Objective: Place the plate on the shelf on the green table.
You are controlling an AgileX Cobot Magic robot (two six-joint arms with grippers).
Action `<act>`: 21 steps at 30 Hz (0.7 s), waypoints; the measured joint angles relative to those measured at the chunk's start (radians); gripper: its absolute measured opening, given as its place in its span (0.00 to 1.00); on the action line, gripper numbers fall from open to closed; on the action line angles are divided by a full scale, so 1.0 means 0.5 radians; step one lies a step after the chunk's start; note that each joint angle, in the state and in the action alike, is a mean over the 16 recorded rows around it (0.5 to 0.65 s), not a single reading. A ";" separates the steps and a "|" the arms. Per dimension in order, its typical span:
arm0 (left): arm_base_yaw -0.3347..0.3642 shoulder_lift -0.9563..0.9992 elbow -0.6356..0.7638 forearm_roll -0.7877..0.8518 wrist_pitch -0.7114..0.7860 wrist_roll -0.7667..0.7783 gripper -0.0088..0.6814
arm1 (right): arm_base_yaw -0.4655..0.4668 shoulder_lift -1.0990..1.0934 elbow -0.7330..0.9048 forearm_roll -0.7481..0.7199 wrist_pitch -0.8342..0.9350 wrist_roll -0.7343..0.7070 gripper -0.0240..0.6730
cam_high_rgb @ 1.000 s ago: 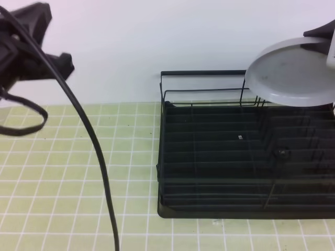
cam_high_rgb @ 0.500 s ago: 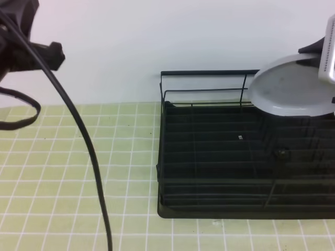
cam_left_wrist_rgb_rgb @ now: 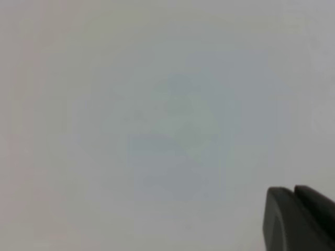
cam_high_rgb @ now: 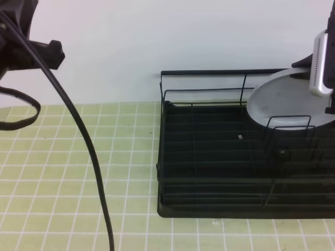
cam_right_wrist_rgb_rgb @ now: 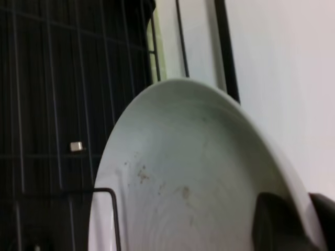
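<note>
Grey-blue plate (cam_right_wrist_rgb_rgb: 199,172) rim sits between right gripper (cam_right_wrist_rgb_rgb: 309,222) jaws

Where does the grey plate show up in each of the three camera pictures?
Exterior high: the plate is at the right edge, tilted, low in the back right of the rack, behind an upright wire loop.
Left wrist: not in it; only blank pale background and a dark pincer tip.
Right wrist: it fills the lower middle and right, seen close.
Shared landmark: the small pale speck on the rack floor, left of the plate, also visible in the right wrist view.
</note>
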 joint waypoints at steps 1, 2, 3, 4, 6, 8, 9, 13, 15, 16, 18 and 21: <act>0.000 0.000 0.000 0.000 -0.002 0.002 0.01 | 0.000 0.008 0.000 0.003 -0.007 -0.003 0.18; 0.000 0.000 0.000 0.001 -0.004 0.005 0.01 | 0.000 0.016 0.000 0.007 -0.014 -0.006 0.22; 0.000 0.000 0.000 0.001 -0.006 0.007 0.01 | 0.000 0.023 0.000 0.011 -0.021 -0.008 0.25; 0.000 0.000 0.000 0.001 -0.009 0.010 0.01 | 0.000 0.031 0.000 0.015 -0.029 -0.011 0.29; 0.000 0.000 0.000 0.001 -0.013 0.020 0.01 | 0.000 0.042 0.000 0.032 -0.044 -0.017 0.36; 0.000 0.000 0.000 0.001 -0.015 0.032 0.01 | 0.000 0.051 0.000 0.058 -0.062 -0.025 0.43; 0.000 0.000 0.000 0.001 -0.015 0.038 0.01 | 0.000 0.053 0.000 0.076 -0.073 -0.032 0.46; 0.000 0.000 0.000 0.001 -0.013 0.068 0.01 | 0.000 0.045 0.000 0.182 -0.121 -0.052 0.56; 0.000 0.000 0.000 0.001 -0.010 0.082 0.01 | 0.000 0.024 0.000 0.260 -0.141 -0.061 0.58; 0.000 0.000 0.000 0.001 -0.008 0.088 0.01 | 0.000 0.009 0.000 0.305 -0.150 -0.066 0.59; 0.000 0.000 0.000 0.001 -0.004 0.100 0.01 | 0.000 -0.033 0.000 0.420 -0.167 -0.068 0.59; 0.000 0.001 0.000 0.000 0.002 0.114 0.01 | 0.000 -0.126 0.000 0.630 -0.187 -0.038 0.56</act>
